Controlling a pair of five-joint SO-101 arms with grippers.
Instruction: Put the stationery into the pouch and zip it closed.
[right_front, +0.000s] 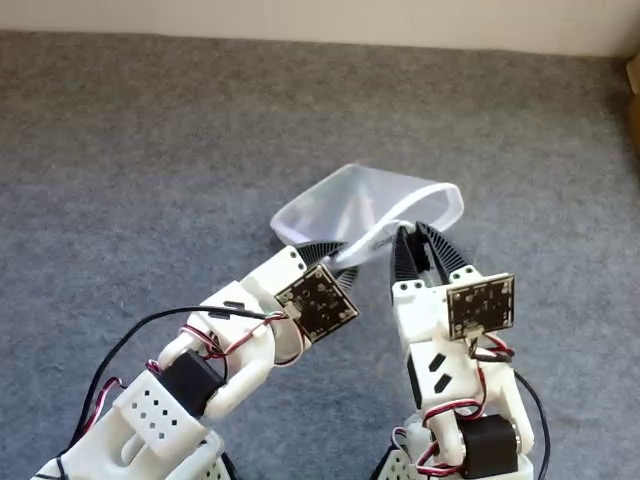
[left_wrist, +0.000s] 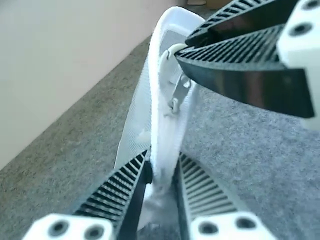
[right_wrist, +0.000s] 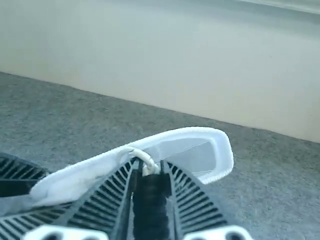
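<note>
A grey, felt-like covering (right_front: 120, 150) spreads across the whole bench, its nap short and speckled. Along the far edge it meets a plain cream wall (right_front: 300, 15), bare and smooth. At the right edge, near the wall, a sliver of something tan-brown (right_front: 634, 100) pokes in; I cannot tell what it is. The light is soft and even, with faint shadows.

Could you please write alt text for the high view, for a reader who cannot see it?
Two arms meet at a white mesh pouch on a grey carpeted table. The left gripper pinches its near end; the right gripper is shut on the zipper pull.
</note>
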